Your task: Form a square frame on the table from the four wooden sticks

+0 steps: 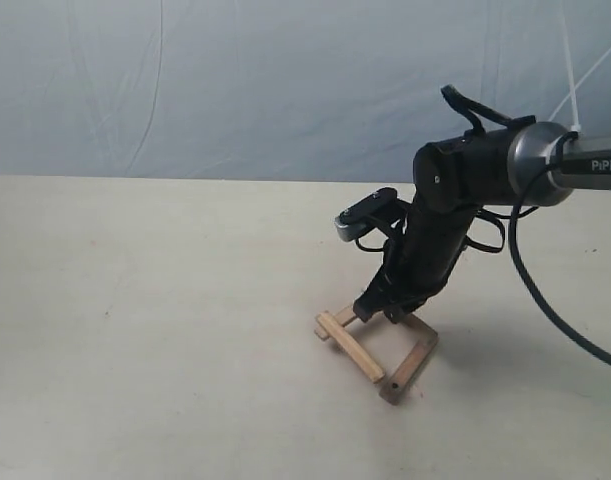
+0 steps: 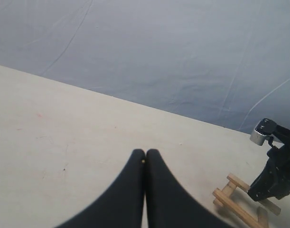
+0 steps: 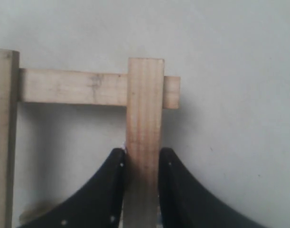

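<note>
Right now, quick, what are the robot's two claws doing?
Left gripper: closed, holding nothing.
Right gripper: closed on a wooden stick.

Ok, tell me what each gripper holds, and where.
Right gripper pinches a wooden stick by its long edges, back from its overlapping end. Left gripper is shut, empty.

Black right gripper (image 3: pixel 142 156), black cable (image 1: pixel 526 281)

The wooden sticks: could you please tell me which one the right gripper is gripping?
The gripped stick, clamped in the right gripper, its end overlapping the crosswise stick; the side stick lies ungripped.
</note>
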`<state>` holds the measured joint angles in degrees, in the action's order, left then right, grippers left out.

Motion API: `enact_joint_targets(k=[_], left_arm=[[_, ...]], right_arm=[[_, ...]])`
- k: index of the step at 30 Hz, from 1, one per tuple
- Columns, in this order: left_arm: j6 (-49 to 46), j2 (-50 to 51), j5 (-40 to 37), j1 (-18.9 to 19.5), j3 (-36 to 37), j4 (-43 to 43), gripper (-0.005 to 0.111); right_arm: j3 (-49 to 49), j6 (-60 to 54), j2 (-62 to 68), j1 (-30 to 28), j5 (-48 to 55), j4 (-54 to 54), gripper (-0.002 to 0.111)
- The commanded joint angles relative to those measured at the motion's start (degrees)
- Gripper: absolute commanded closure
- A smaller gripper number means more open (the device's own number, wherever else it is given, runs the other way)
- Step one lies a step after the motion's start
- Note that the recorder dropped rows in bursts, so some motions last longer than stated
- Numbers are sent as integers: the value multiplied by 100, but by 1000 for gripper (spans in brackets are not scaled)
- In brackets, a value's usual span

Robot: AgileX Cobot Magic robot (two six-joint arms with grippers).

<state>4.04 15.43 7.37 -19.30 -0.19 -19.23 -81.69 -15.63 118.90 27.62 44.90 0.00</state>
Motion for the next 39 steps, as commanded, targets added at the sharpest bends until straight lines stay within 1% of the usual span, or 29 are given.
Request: enact_joint_targets(k=[1,7,13,18,23,24,26,30,33,36,39], left_arm=[[15,22,-20,29,19,-22,107],[15,22,-20,29,19,-22,107],[15,22,-20,29,19,-22,107],[15,22,2,29,19,-22,107],[15,22,2,29,19,-22,107],[15,22,2,29,19,-22,107],[15,22,2,29,19,-22,107],[15,22,14,29,19,-22,107],[15,22,26,29,19,-22,107],[15,22,26,29,19,-22,107],[15,22,26,29,19,-22,107]], right_arm=[[144,-226,-44,-31,-227,-152,108],[200,-619,-44,-85,-333,-130,109],[207,-963,-36,-461,-349,409,109],[207,-1320,-36,-488,-473,1083,109],[207,-1248,-36,-477,-721,1261,109],[207,-1060,-36,-477,-786,1303,109],[207,-292,-36,-452,-1005,1331,109],[168,805,-36,-190,-1314,1241,109],[37,1744,43,98,-1244,875,109],[-203,2706,227,385,-891,303,109],[-341,3256,356,615,-932,124,109]])
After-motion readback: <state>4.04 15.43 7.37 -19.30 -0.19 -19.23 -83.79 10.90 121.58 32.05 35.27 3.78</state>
